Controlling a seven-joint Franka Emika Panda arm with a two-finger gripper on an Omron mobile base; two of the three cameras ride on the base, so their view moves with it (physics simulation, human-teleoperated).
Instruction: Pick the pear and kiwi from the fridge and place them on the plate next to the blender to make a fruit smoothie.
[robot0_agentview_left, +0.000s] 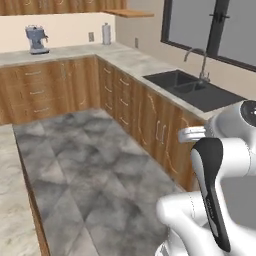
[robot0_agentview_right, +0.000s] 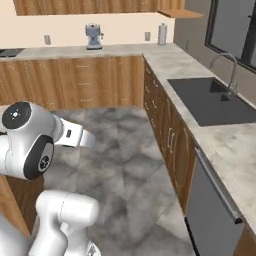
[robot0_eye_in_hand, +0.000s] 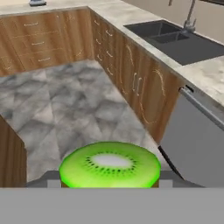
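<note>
Green and bright, the cut face of the kiwi (robot0_eye_in_hand: 109, 165) is seen at the bottom of the hand view, pale at its centre and ringed with dark seeds, right at the claw (robot0_eye_in_hand: 109, 183). The fingertips show on either side of the fruit, so it seems to be gripped. Grey marbled floor (robot0_eye_in_hand: 65, 105) is spread beyond it. To the right, wooden cabinets (robot0_eye_in_hand: 131, 74) are set under a pale stone desk (robot0_eye_in_hand: 210, 74), with a dark sink (robot0_eye_in_hand: 175, 37) sunk into it and a tap (robot0_eye_in_hand: 190, 15) behind. A grey dishwasher (robot0_eye_in_hand: 197, 144) is seen furthest right. In the base views a coffee machine (robot0_agentview_left: 37, 39) is stood on the far desk.
</note>
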